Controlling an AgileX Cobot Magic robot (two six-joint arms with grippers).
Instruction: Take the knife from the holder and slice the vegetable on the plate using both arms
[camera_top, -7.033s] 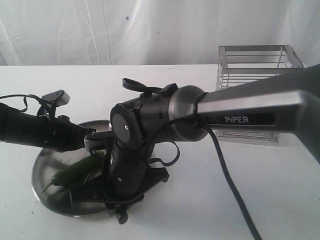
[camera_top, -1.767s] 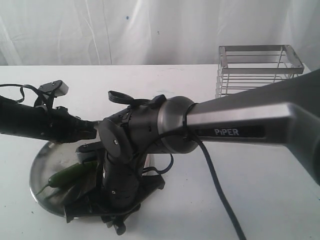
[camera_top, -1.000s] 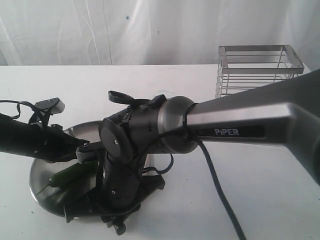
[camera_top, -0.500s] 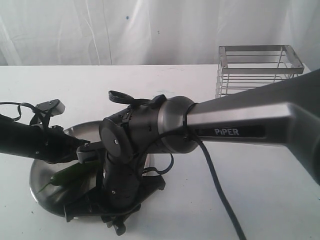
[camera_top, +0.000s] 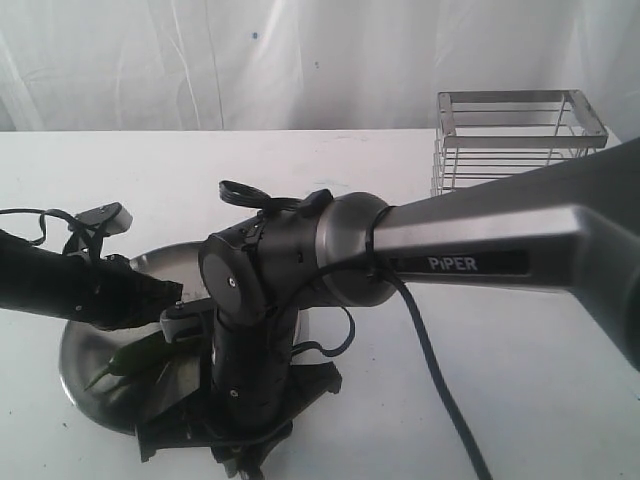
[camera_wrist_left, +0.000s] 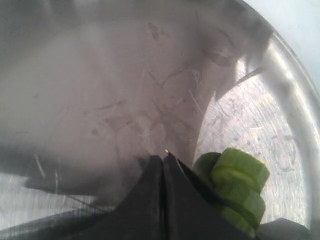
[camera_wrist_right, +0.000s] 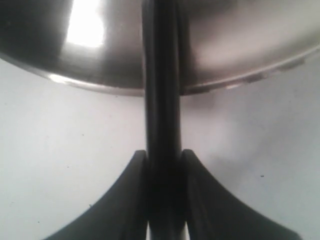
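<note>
The steel plate (camera_top: 78, 352) sits at the front left of the table. On it lies the green vegetable (camera_top: 120, 362), mostly hidden by the arms. In the left wrist view the vegetable (camera_wrist_left: 239, 179) shows cut rings, right beside my left gripper (camera_wrist_left: 162, 159), whose fingers are pressed together with nothing between them. My left gripper (camera_top: 172, 318) hangs low over the plate (camera_wrist_left: 100, 75). My right gripper (camera_wrist_right: 162, 152) is shut on the knife's black handle (camera_wrist_right: 161, 100), which reaches over the plate rim (camera_wrist_right: 230, 82). The blade is hidden.
The wire holder (camera_top: 515, 135) stands at the back right of the white table (camera_top: 520, 380). The big right arm marked PiPER (camera_top: 470, 250) crosses the middle of the exterior view and hides the plate's right side. A white curtain hangs behind.
My left arm still hangs low over the plate. The right wrist has sunk a little lower at the plate's near edge, and less of the vegetable shows.
</note>
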